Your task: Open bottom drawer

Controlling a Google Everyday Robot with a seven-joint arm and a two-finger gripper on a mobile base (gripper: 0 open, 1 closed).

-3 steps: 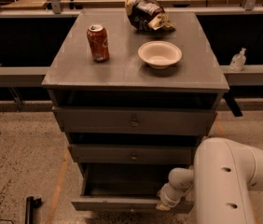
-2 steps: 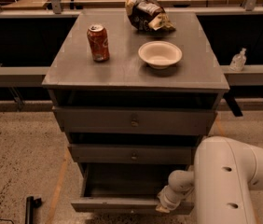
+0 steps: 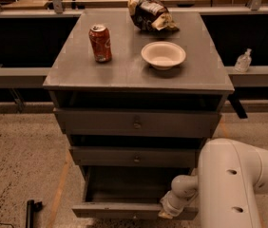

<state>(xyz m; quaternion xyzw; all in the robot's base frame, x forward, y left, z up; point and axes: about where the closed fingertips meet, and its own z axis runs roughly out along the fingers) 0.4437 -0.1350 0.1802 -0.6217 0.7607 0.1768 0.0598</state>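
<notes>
The bottom drawer (image 3: 119,210) is the lowest of three grey drawers in the desk (image 3: 129,70). It stands partly extended: its front panel sits forward of the middle drawer (image 3: 134,156) and the top drawer (image 3: 136,122), and its dark interior is exposed from above.

The tool (image 3: 166,212) is at the right part of the bottom drawer's front panel, at the end of the white arm (image 3: 229,184) that enters from the lower right. It is against or at the panel. Whether it is released or clenched cannot be told from this view.

Handling notes, by judgement:
- The drawer is a rigid wooden box. It will not flex, and it should travel only straight outward along its guides.
- Its weight appears moderate, as no contents are visible inside.
- An off-centre pull at the right side may skew the box and bind it. The preferred hold is the centre knob, which cannot be made out here, or the top lip of the panel.

A can (image 3: 100,42), a bowl (image 3: 163,55) and a crumpled bag (image 3: 149,14) stand on the desk top. A jerky pull could disturb them.
</notes>
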